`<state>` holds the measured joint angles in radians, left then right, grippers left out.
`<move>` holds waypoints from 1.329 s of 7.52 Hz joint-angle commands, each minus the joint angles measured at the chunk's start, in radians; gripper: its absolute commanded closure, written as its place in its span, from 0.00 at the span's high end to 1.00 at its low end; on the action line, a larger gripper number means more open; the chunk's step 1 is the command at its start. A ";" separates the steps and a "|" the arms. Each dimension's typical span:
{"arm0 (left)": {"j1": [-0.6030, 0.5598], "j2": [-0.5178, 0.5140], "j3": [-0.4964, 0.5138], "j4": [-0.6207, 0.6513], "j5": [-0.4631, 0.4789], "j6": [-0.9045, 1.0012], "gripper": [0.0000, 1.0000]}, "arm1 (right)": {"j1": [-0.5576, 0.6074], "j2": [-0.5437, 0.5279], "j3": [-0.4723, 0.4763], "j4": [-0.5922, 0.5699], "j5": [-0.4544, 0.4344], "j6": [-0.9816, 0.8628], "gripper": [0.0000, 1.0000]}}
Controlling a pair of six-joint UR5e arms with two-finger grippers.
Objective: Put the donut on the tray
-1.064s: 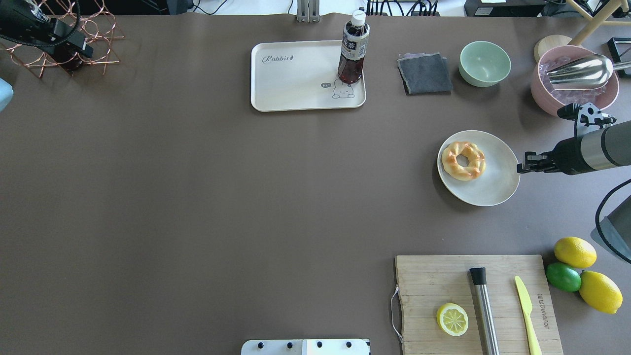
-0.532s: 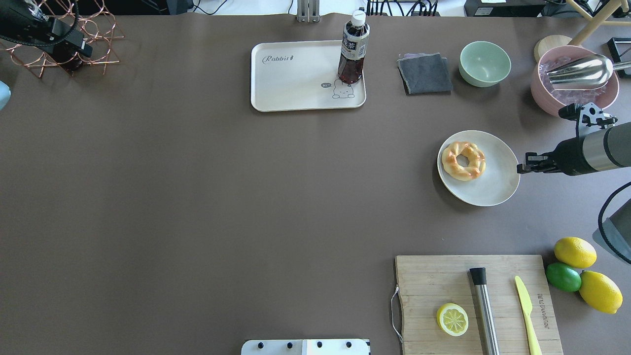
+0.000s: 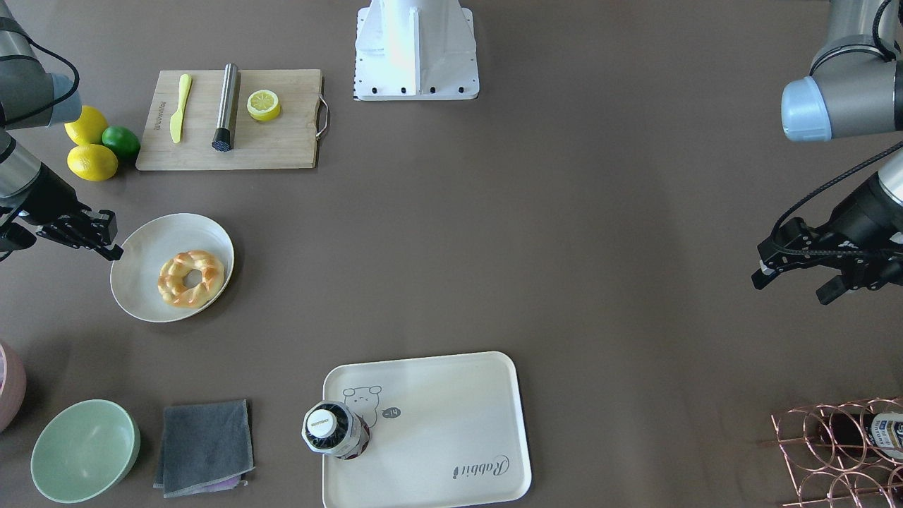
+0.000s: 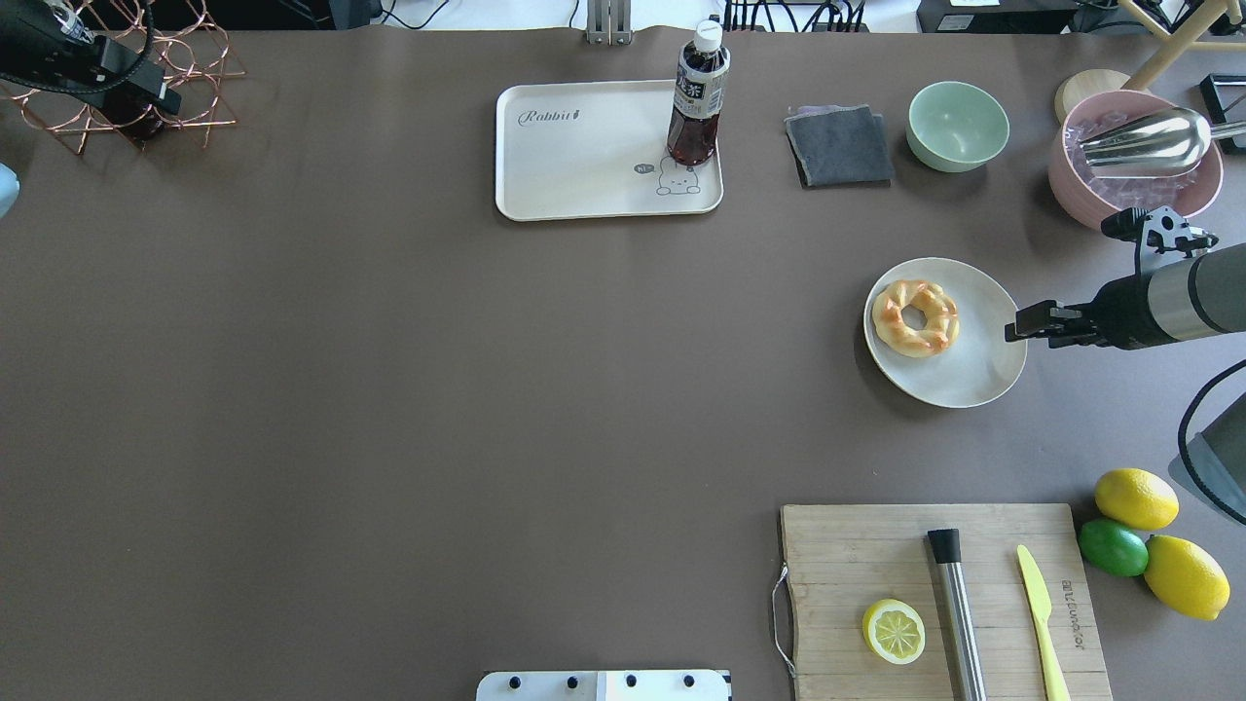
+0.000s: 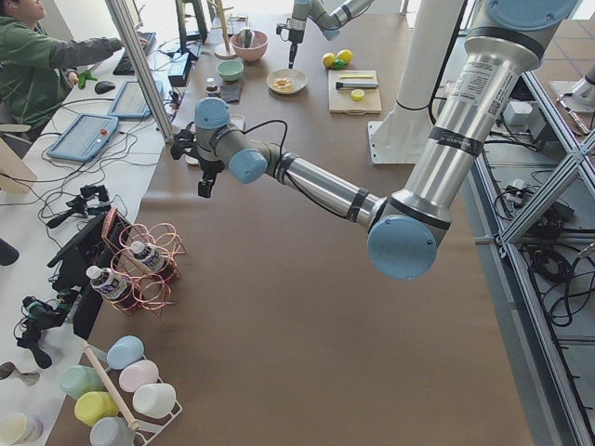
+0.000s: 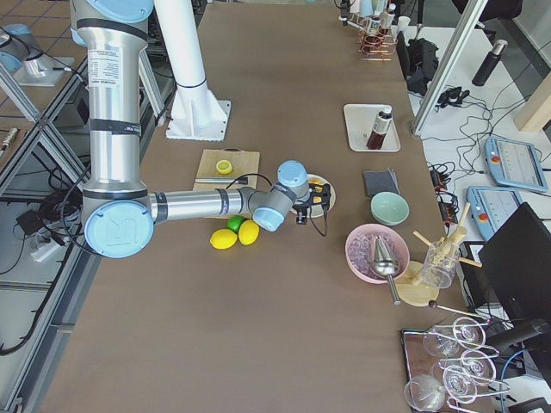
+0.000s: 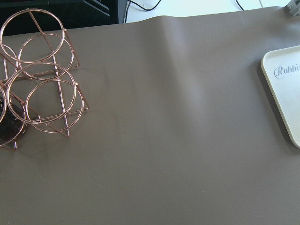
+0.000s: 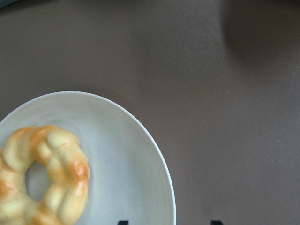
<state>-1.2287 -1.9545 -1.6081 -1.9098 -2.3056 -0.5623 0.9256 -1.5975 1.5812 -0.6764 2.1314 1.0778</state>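
Observation:
The donut [image 4: 915, 316] is a braided golden ring lying on the left half of a round white plate [image 4: 978, 368]. It also shows in the front view [image 3: 190, 278] and the right wrist view [image 8: 44, 178]. My right gripper [image 4: 1014, 326] is open and empty, hovering at the plate's right rim, apart from the donut. The cream tray [image 4: 584, 161] with "Rabbit" script sits at the far middle of the table; its corner shows in the left wrist view [image 7: 286, 93]. My left gripper [image 3: 790, 286] is open and empty, high over the far left of the table.
A dark drink bottle [image 4: 697, 97] stands on the tray's right side by the bear drawing. A grey cloth [image 4: 839, 144], green bowl [image 4: 958, 125] and pink bowl [image 4: 1134, 161] lie behind the plate. A cutting board [image 4: 944, 594] and citrus fruit [image 4: 1134, 498] are nearer. A copper rack [image 4: 146, 73] stands far left.
My right gripper has barely moved and is still at the plate's right rim. The donut and tray have not moved. The left arm has barely shifted.

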 commanded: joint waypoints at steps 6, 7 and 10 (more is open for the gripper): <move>0.000 -0.004 -0.001 0.000 0.000 0.001 0.99 | -0.037 0.050 -0.049 0.001 -0.041 0.008 0.00; 0.000 -0.004 -0.001 0.000 0.000 0.001 0.99 | -0.037 0.047 -0.043 0.001 -0.039 0.008 0.00; 0.000 -0.011 -0.001 0.002 0.000 -0.014 0.99 | 0.036 0.051 0.041 -0.035 0.080 0.008 0.00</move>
<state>-1.2287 -1.9615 -1.6087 -1.9097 -2.3056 -0.5636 0.9048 -1.5504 1.5673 -0.6794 2.1249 1.0861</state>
